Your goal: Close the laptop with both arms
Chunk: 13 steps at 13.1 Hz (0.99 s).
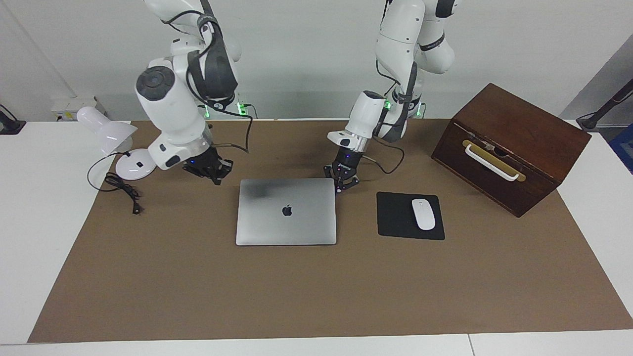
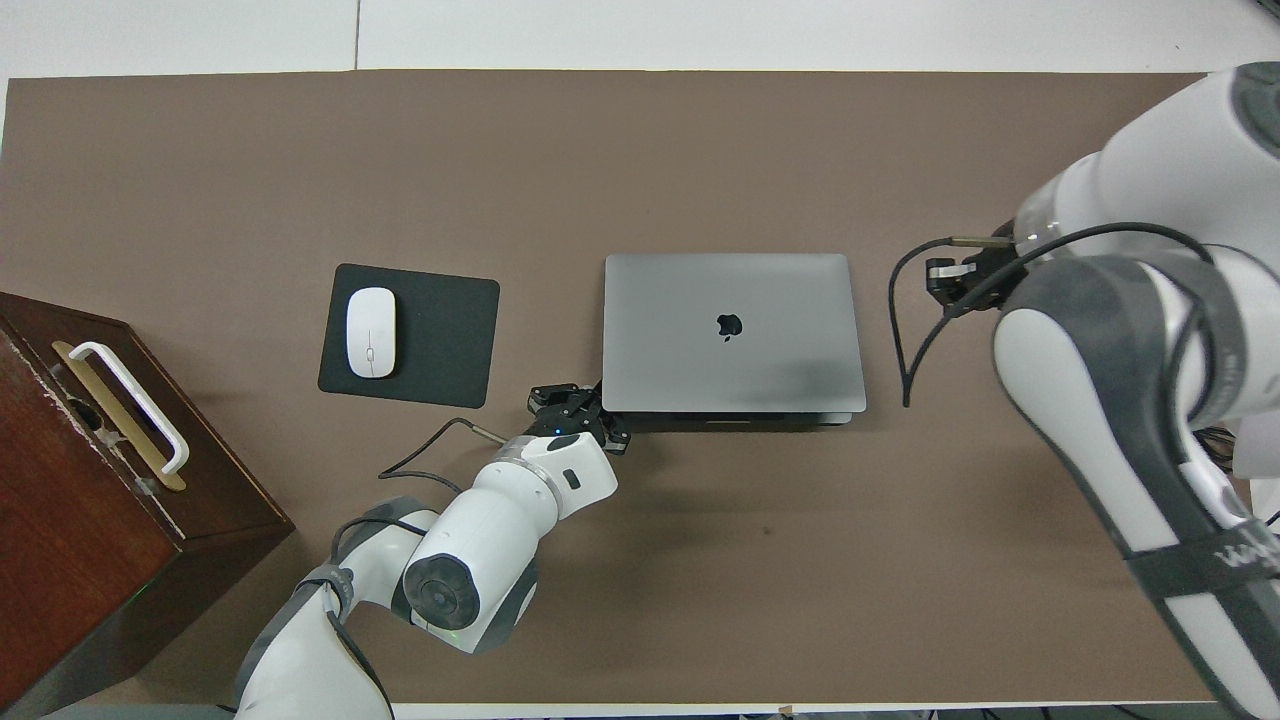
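Observation:
The silver-grey laptop (image 1: 286, 211) lies in the middle of the brown mat with its lid down and the dark apple logo facing up. In the overhead view (image 2: 733, 330) a thin strip of its base shows under the lid's edge nearest the robots. My left gripper (image 1: 346, 184) is low at the laptop's corner nearest the robots, toward the left arm's end; it also shows in the overhead view (image 2: 585, 408). My right gripper (image 1: 210, 170) hangs high over the mat beside the laptop, toward the right arm's end, apart from it.
A black mouse pad (image 1: 395, 217) with a white mouse (image 1: 423, 213) lies beside the laptop toward the left arm's end. A brown wooden box (image 1: 512, 143) with a white handle stands farther that way. A white desk lamp (image 1: 111, 136) and its black cable (image 1: 121, 190) are at the right arm's end.

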### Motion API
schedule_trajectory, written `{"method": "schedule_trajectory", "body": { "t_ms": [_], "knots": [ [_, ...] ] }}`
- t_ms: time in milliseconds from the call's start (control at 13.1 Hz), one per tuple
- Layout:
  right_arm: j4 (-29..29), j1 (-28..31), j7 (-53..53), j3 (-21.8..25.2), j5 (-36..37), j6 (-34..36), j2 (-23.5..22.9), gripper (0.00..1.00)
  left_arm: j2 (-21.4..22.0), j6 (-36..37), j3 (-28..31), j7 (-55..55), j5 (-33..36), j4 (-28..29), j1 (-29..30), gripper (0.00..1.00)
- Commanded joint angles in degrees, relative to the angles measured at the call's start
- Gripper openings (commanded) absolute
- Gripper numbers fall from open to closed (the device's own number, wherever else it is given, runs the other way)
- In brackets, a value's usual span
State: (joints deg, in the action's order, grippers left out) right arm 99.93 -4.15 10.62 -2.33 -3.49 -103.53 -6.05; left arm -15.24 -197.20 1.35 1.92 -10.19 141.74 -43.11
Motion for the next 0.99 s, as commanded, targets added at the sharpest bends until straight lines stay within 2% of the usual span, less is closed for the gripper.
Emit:
{"method": "schedule_trajectory", "body": {
  "t_ms": [0, 153, 305, 382, 611, 764, 840, 916],
  "knots": [
    [0.09, 4.06, -8.92, -0.48, 1.63, 1.05, 2.70, 0.00, 6.08, 8.38, 0.05, 1.42, 0.09, 2.05, 0.57, 0.00],
    [-0.87, 4.51, -11.76, -0.48, 4.53, 1.05, 4.11, 0.00, 10.21, 13.48, 0.05, 1.60, 0.00, 3.01, 0.57, 0.00],
    [-2.10, 5.03, -14.56, -0.48, 6.56, 1.14, 5.08, 0.00, 15.31, 21.63, 0.23, 1.78, 0.00, 3.63, 0.83, 0.00],
    [-2.98, 5.64, -15.80, -0.48, 6.57, 1.05, 5.08, 0.12, 17.86, 26.46, 0.23, 1.69, 0.00, 3.64, 1.53, 0.00],
    [-3.69, 7.05, -16.51, -0.39, 6.22, 0.79, 5.17, 0.57, 23.58, 38.25, 0.32, 1.95, 0.00, 3.29, 2.68, 0.00],
    [-3.69, 6.88, -16.42, 0.31, 5.69, 0.87, 5.52, 0.93, 27.27, 46.42, 0.75, 1.78, 0.00, 2.76, 3.64, 0.00],
    [-3.69, 6.88, -16.34, 0.31, 5.51, 0.96, 5.61, 1.00, 29.29, 52.55, 0.76, 1.43, 0.00, 1.36, 5.30, 0.00],
    [-3.69, 6.88, -15.99, 0.31, 5.42, 1.05, 5.78, 1.00, 30.87, 59.75, 0.84, 0.99, 0.00, -0.74, 6.62, 0.00]
  ]
}}
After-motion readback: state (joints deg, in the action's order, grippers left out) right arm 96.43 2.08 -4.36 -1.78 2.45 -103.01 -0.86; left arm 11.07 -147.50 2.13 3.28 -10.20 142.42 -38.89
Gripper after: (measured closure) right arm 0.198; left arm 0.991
